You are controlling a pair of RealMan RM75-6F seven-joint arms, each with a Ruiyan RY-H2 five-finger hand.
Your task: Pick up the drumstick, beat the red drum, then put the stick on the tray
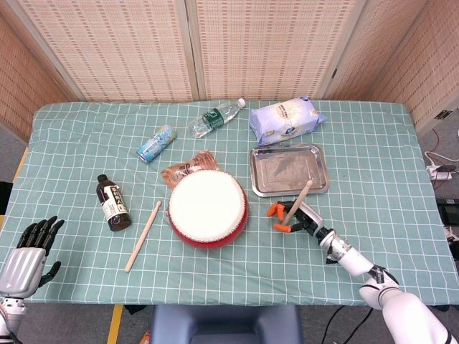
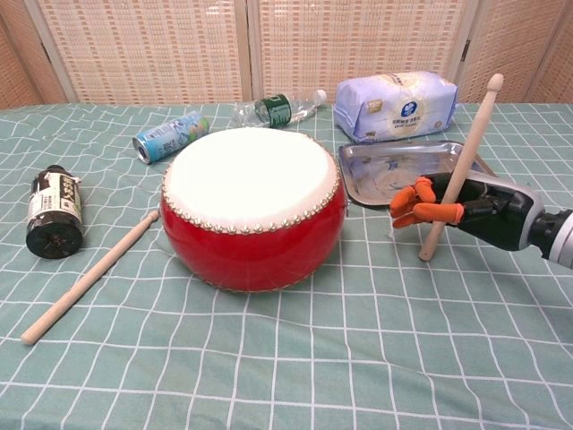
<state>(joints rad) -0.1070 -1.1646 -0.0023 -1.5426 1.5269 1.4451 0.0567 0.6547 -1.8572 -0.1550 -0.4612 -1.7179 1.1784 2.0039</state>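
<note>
Wooden drumstick (image 1: 297, 200) is standing tilted in the right hand (image 1: 295, 217), gripped just right of the red drum (image 1: 208, 208), before the steel tray (image 1: 288, 170); the left hand (image 1: 30, 249) is held spread above the table, holding nothing. Chest view: orange fingertips (image 2: 419, 211) are curling around the stick.

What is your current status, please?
Right hand grips drumstick, near upright. Left hand open, idle. Red drum beside it, tray behind. Nothing between.

Screened-off demo table (image 1: 373, 143), checked cloth
</note>
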